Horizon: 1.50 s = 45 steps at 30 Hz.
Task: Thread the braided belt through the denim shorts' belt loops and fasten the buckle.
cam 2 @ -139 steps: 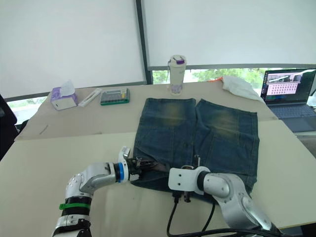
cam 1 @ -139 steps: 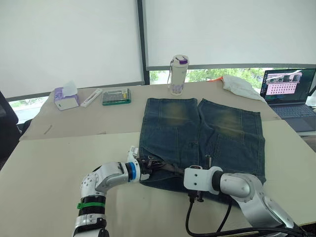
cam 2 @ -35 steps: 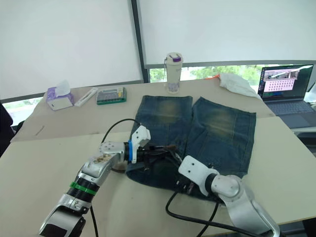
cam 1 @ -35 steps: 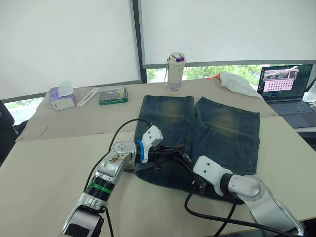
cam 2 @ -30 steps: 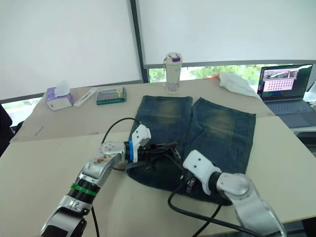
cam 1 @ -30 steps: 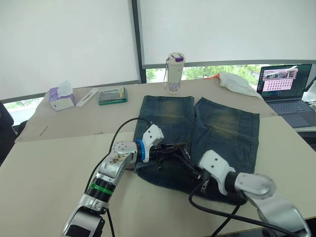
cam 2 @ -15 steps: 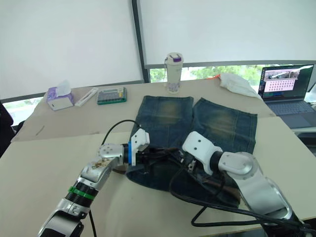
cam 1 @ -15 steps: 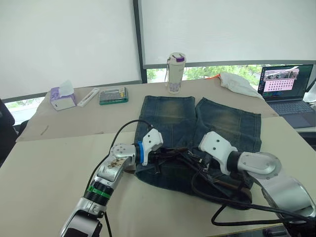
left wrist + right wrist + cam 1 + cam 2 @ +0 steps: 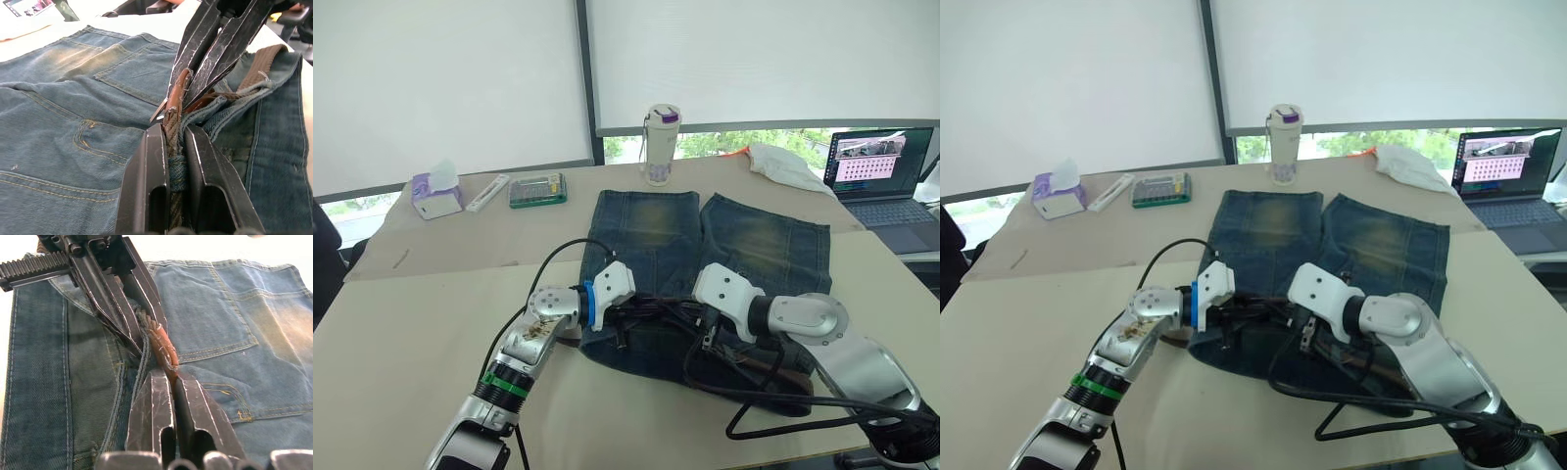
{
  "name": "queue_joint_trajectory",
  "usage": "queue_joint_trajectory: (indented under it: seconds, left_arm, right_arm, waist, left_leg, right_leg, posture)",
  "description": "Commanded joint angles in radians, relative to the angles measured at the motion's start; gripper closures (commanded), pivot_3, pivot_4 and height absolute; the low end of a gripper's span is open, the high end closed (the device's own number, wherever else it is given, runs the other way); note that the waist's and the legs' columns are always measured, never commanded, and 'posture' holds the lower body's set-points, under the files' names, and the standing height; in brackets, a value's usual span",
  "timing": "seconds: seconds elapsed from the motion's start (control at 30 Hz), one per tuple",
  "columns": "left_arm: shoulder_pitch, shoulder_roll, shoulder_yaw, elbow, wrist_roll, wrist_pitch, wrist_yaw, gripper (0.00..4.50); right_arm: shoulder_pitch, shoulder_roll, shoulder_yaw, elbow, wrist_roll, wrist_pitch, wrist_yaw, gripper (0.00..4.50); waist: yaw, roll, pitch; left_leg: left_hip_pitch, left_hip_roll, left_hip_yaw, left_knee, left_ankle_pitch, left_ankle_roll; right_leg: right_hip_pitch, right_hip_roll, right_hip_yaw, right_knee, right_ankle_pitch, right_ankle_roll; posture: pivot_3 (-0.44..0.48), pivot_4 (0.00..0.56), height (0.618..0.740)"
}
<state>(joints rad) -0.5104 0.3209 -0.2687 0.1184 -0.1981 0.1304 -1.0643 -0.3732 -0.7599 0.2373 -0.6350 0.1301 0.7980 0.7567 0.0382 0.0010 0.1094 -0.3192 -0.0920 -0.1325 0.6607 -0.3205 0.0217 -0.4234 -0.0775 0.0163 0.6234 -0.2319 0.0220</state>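
The denim shorts (image 9: 754, 245) lie flat on the table, waistband toward me. My left gripper (image 9: 172, 131) is shut on the braided belt (image 9: 171, 125), and a denim belt loop (image 9: 177, 172) wraps the belt between its fingers. Tip to tip with it, my right gripper (image 9: 168, 377) is shut on the belt's reddish-brown leather tip (image 9: 161, 345). Both grippers meet over the left half of the waistband, the left gripper (image 9: 631, 313) beside the right gripper (image 9: 693, 315). More of the belt (image 9: 264, 56) runs along the waistband. The buckle is out of view.
A bottle (image 9: 663, 147), a green box (image 9: 543, 191), a tissue box (image 9: 435, 194) and a white cloth (image 9: 783, 164) stand along the far side. A laptop (image 9: 886, 176) sits at the right. Black cables (image 9: 773, 401) trail over the shorts' near edge.
My right gripper rose a little beside the left gripper at the belt's tip. The left gripper rose too and turned.
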Motion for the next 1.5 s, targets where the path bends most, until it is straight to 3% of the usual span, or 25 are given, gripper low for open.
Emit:
queue_joint_trajectory:
  seconds: [0.03,0.27,0.47,0.67,0.8,1.1,1.3,1.5]
  left_arm:
    - [-0.004,0.004,-0.006,-0.062,-0.041,0.004,-0.046,3.45]
    - [0.001,0.035,0.033,-0.028,-0.048,0.026,-0.036,1.17]
    - [0.033,0.077,0.011,0.025,0.005,-0.046,-0.050,1.17]
    - [0.028,0.067,0.029,0.048,-0.001,-0.065,-0.040,1.17]
    - [-0.005,0.043,0.049,-0.008,-0.063,0.002,-0.047,1.17]
    - [-0.133,-0.047,-0.022,-0.093,-0.067,0.128,-0.016,1.17]
    - [-0.174,-0.059,-0.055,-0.051,-0.032,0.071,-0.037,1.17]
    - [-0.188,-0.068,-0.038,-0.024,-0.044,0.054,-0.038,3.02]
  right_arm:
    - [-0.023,-0.012,-0.009,-0.036,-0.010,-0.044,0.001,4.50]
    - [0.069,-0.107,-0.079,-0.108,-0.047,-0.068,-0.007,4.50]
    - [0.163,-0.146,-0.204,-0.190,-0.026,-0.038,-0.014,4.50]
    - [0.288,-0.209,-0.426,-0.238,-0.014,-0.008,0.021,4.50]
    - [0.320,-0.240,-0.515,-0.249,0.008,-0.002,0.054,4.50]
    - [0.221,-0.231,-0.378,-0.273,0.067,0.032,0.025,4.50]
    - [0.152,-0.213,-0.306,-0.274,0.078,0.053,-0.005,4.50]
    - [0.140,-0.208,-0.275,-0.286,0.081,0.069,-0.026,4.50]
  waist:
    - [-0.001,0.000,0.000]
    - [0.001,0.000,0.000]
    - [0.005,0.000,0.000]
    - [0.008,0.000,0.000]
    - [0.007,0.000,0.000]
    - [0.003,-0.003,0.002]
    - [0.001,-0.005,0.003]
    - [0.003,-0.005,0.003]
  left_leg:
    - [0.000,0.000,0.000,0.000,0.000,0.000]
    - [0.000,0.000,0.000,0.000,0.000,0.000]
    - [0.000,0.000,0.000,0.000,0.000,0.000]
    - [0.000,0.000,0.000,0.000,0.000,0.001]
    - [0.000,0.000,0.001,0.000,0.000,0.001]
    - [0.000,0.000,0.001,0.000,-0.001,0.001]
    - [0.000,0.001,0.002,0.000,-0.001,0.001]
    - [0.000,0.001,0.002,0.000,-0.001,0.001]
  right_leg:
    - [0.000,0.000,0.000,0.000,0.000,0.000]
    - [0.000,0.000,0.000,0.000,0.000,0.000]
    - [0.000,0.000,-0.001,-0.001,0.000,0.000]
    - [0.001,0.000,0.000,-0.001,0.000,0.000]
    - [0.001,0.000,0.000,-0.001,0.000,0.000]
    - [0.002,0.000,0.000,-0.001,0.000,0.000]
    - [0.001,0.000,0.001,-0.001,0.000,0.000]
    - [0.001,0.000,0.000,-0.001,0.000,0.000]
  posture:
    - [0.000,0.150,0.740]
    - [0.000,0.150,0.740]
    - [0.000,0.150,0.740]
    - [0.000,0.150,0.740]
    - [0.000,0.150,0.740]
    - [0.000,0.150,0.740]
    - [0.000,0.150,0.740]
    - [0.000,0.150,0.740]
